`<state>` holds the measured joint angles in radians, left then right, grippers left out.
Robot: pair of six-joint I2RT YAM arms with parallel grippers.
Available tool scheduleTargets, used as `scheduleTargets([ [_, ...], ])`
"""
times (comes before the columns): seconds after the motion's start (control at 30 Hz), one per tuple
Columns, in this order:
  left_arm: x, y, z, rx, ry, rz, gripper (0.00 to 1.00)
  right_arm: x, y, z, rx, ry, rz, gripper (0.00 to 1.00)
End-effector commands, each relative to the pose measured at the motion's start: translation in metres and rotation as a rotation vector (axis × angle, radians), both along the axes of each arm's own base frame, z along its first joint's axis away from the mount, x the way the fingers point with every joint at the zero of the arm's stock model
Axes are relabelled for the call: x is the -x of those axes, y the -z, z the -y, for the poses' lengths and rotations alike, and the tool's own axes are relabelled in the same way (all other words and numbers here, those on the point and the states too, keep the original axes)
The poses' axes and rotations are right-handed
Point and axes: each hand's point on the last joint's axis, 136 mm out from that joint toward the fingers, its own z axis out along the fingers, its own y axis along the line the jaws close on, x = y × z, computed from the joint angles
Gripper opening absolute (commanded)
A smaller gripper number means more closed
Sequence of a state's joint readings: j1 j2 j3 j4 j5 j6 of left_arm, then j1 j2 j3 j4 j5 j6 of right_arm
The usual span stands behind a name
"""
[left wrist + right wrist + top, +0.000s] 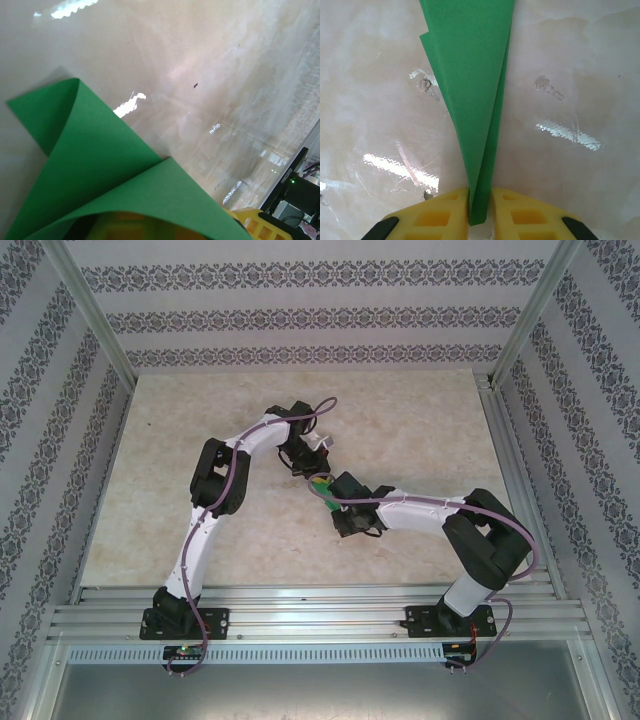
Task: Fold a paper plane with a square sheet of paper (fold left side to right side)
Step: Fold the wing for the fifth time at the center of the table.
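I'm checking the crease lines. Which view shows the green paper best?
Right wrist: the green paper tapers in clear layers down to a point pinched between the yellow fingers. Left wrist catches a curled flap close up; the top view, a tiny sliver.

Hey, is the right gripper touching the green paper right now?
Touching. In the right wrist view, the narrow folded end of the green paper sits clamped between the yellow fingers of the right gripper.

A glossy beige marbled table point(400, 430) bears a small dark speck point(195, 85).
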<state>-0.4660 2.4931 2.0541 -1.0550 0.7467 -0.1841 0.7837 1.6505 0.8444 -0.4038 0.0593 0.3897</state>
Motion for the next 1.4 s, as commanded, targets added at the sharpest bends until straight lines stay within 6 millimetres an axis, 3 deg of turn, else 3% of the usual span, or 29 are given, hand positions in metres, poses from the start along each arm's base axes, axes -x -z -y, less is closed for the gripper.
scheduleTargets([
  [0.0,-0.003,0.017,-0.015,-0.059,0.013,0.005,0.0,0.005,0.004,-0.004,0.0,-0.027,-0.016,0.2],
  [0.1,-0.002,0.02,-0.016,-0.065,0.011,0.0,0.0,0.005,-0.015,-0.008,-0.064,-0.039,0.013,0.31],
  [0.23,-0.002,0.018,-0.015,-0.061,0.007,-0.002,0.0,0.002,-0.056,-0.006,-0.308,0.014,0.037,0.38],
  [0.37,-0.003,0.018,-0.016,-0.063,0.006,0.002,0.0,-0.014,-0.088,-0.004,-0.579,0.106,0.034,0.34],
  [0.47,-0.001,0.019,-0.016,-0.065,0.006,-0.001,0.0,-0.024,-0.096,-0.009,-0.679,0.155,0.0,0.27],
  [0.6,-0.001,0.019,-0.016,-0.062,0.005,-0.003,0.0,-0.035,-0.098,-0.019,-0.734,0.192,-0.03,0.25],
  [0.83,0.0,0.019,-0.016,-0.062,0.006,-0.003,0.0,-0.047,-0.076,-0.042,-0.753,0.21,-0.109,0.21],
  [1.1,0.001,0.022,-0.016,-0.066,0.007,-0.006,0.0,-0.053,-0.054,-0.05,-0.768,0.24,-0.154,0.21],
  [1.37,0.0,0.022,-0.017,-0.067,0.007,-0.002,0.0,-0.046,-0.033,-0.049,-0.753,0.253,-0.202,0.19],
])
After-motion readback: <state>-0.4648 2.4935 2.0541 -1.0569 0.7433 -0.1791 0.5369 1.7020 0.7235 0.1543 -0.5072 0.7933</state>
